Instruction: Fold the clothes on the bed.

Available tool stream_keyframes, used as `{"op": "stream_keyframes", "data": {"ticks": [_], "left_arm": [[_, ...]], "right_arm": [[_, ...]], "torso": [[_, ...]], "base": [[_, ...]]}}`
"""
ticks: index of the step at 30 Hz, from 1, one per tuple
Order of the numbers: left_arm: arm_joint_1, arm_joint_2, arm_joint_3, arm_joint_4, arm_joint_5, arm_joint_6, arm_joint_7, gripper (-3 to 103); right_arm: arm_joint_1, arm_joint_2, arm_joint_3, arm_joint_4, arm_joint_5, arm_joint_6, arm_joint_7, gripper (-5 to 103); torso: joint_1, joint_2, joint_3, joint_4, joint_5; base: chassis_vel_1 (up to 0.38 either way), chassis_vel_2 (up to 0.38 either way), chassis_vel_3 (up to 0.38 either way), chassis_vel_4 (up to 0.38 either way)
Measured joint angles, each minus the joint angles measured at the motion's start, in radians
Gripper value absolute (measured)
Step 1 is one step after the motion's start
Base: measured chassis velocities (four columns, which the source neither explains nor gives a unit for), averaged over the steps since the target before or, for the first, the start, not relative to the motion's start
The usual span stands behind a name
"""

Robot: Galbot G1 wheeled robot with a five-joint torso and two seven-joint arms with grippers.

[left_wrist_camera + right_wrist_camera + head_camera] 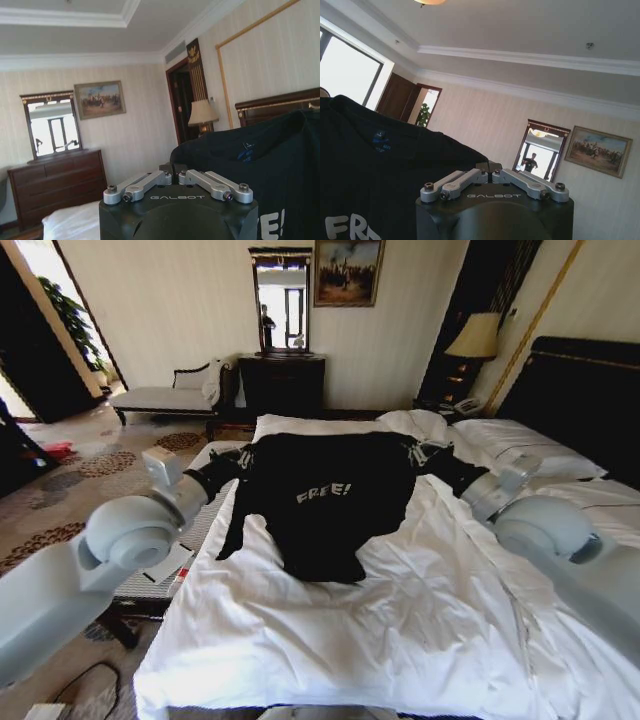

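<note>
Held up over the far half of the bed, toward the headboard edge: black T-shirt, "FREE!" lettering facing the head camera, hem sagging onto the white duvet. Pinched tight at one shoulder by the left gripper, at the other by the right gripper. Seen in both wrist views, fingers closed together on dark cloth.

The clothes hang over the bed, a dresser behind.
</note>
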Motion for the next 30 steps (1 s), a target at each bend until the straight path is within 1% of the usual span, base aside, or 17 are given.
{"op": "stream_keyframes", "data": {"ticks": [1,3,5,8,9,10,12,13,14,15,16,17,21,24,25,29,30], "left_arm": [[-0.029,0.025,-0.02,-0.022,-0.037,0.0,-0.001,1],[-0.034,0.037,-0.034,-0.034,-0.053,0.0,-0.002,1],[-0.03,0.065,-0.082,-0.066,-0.093,0.001,-0.002,1],[0.049,0.117,-0.233,-0.122,-0.164,0.002,-0.002,1],[0.049,0.117,-0.233,-0.122,-0.164,0.002,-0.002,1],[0.075,0.126,-0.273,-0.132,-0.181,0.002,-0.002,1],[0.177,0.157,-0.437,-0.161,-0.245,0.001,0.0,1],[0.205,0.168,-0.492,-0.17,-0.271,0.0,0.0,1],[0.205,0.168,-0.492,-0.17,-0.271,0.0,0.0,1],[0.224,0.177,-0.546,-0.179,-0.302,-0.002,-0.002,1],[0.229,0.182,-0.569,-0.183,-0.319,-0.002,-0.004,1],[0.232,0.19,-0.612,-0.19,-0.349,-0.006,-0.012,1],[0.23,0.204,-0.659,-0.193,-0.371,-0.014,-0.02,1],[0.232,0.215,-0.708,-0.193,-0.407,-0.017,-0.042,1],[0.232,0.215,-0.708,-0.193,-0.407,-0.017,-0.042,1],[0.238,0.233,-0.796,-0.192,-0.488,-0.017,-0.063,1],[0.238,0.233,-0.796,-0.192,-0.488,-0.017,-0.063,1]], "right_arm": [[-0.002,-0.017,0.045,0.019,0.024,-0.012,0.014,0],[0.0,-0.024,0.062,0.03,0.04,-0.019,0.025,0],[0.008,-0.035,0.094,0.055,0.073,-0.034,0.049,0],[0.018,-0.048,0.129,0.095,0.111,-0.058,0.088,0],[0.018,-0.048,0.129,0.095,0.111,-0.058,0.088,0],[0.02,-0.051,0.137,0.104,0.119,-0.062,0.096,0],[0.022,-0.06,0.178,0.13,0.156,-0.079,0.119,0],[0.018,-0.066,0.207,0.14,0.174,-0.083,0.126,0],[0.018,-0.066,0.207,0.14,0.174,-0.083,0.126,0],[0.013,-0.075,0.249,0.151,0.2,-0.089,0.135,0],[0.013,-0.079,0.264,0.156,0.213,-0.092,0.141,0],[0.013,-0.089,0.303,0.173,0.256,-0.105,0.162,0],[0.016,-0.1,0.344,0.197,0.303,-0.123,0.201,0],[0.013,-0.103,0.39,0.224,0.343,-0.148,0.257,0],[0.013,-0.103,0.39,0.224,0.343,-0.148,0.257,0],[0.01,-0.113,0.459,0.254,0.402,-0.176,0.315,0],[0.01,-0.113,0.459,0.254,0.402,-0.176,0.315,0]], "torso": [[0.0,0.0,0.0,-0.0002,0.0001],[0.0,0.0,0.0,-0.0002,0.0003],[0.0,0.0,0.0,0.0,0.0003],[0.0,0.0,0.0,0.0002,0.0],[0.0,0.0,0.0,0.0002,0.0],[0.0,0.0,0.0,0.0002,0.0],[0.0,0.0,0.0,0.0006,0.0],[0.0,0.0,0.0,0.0006,0.0001],[0.0,0.0,0.0,0.0006,0.0001],[0.0,0.0,0.0,0.0004,0.0],[0.0,0.0,0.0,0.0002,-0.0001],[0.0,0.0,0.0,0.0,0.0001],[0.0,0.0,0.0,0.0001,-0.0001],[0.0,0.0,0.0,0.0001,0.0],[0.0,0.0,0.0,0.0001,0.0],[0.0,0.0,0.0,0.0,0.0001],[0.0,0.0,0.0,0.0,0.0001]], "base": [[0.0,0.0,0.0,0.0],[0.0,0.0,0.0,0.0],[0.0,0.0,0.0,0.0],[0.0,0.0,0.0,0.0],[0.0,0.0,0.0,0.0],[0.0,0.0,0.0,0.0],[0.0,0.0,0.0,0.0],[0.0,0.0,0.0,0.0],[0.0,0.0,0.0,0.0],[0.0,0.0,0.0,0.0],[0.0,0.0,0.0,0.0],[0.0,0.0,0.0,0.0],[0.0,0.0,0.0,0.0],[0.0,0.0,0.0,0.0],[0.0,0.0,0.0,0.0],[0.0,0.0,0.0,0.0],[0.0,0.0,0.0,0.0]]}}
